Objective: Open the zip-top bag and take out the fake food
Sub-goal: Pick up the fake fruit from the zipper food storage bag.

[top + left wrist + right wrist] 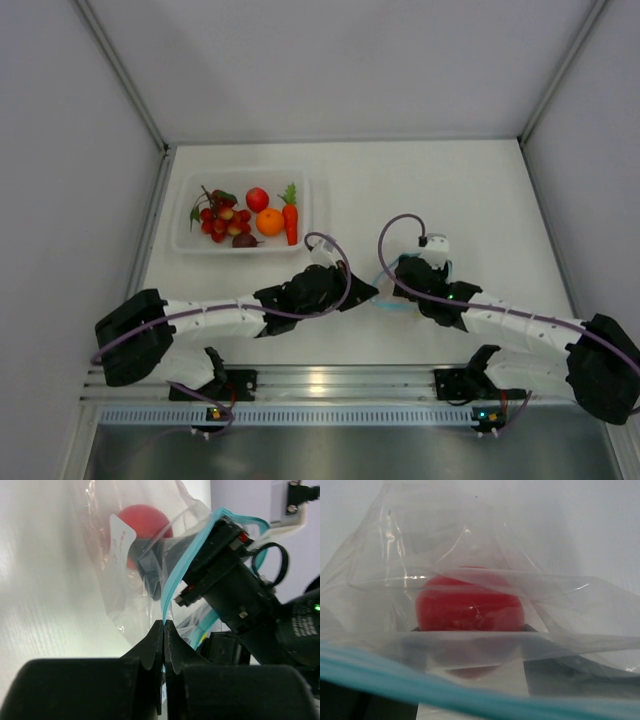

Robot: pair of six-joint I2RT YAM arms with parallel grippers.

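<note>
The clear zip-top bag (384, 301) hangs between my two grippers, its mouth apart. My left gripper (164, 624) is shut on the bag's teal zip strip (175, 580); it shows in the top view too (360, 293). My right gripper (405, 280) reaches into the bag mouth. Inside the bag (470, 550) a red round fruit (470, 605) sits between the right gripper's (472, 630) dark fingers (540, 665), which flank it on both sides behind the film. From the left wrist the same fruit (145, 525) shows through the plastic.
A rigid clear tray (185, 245) at the back left holds a berry cluster (218, 218), a red fruit (257, 199), an orange (269, 221), a carrot (290, 222) and a dark piece (244, 240). White walls close in the table.
</note>
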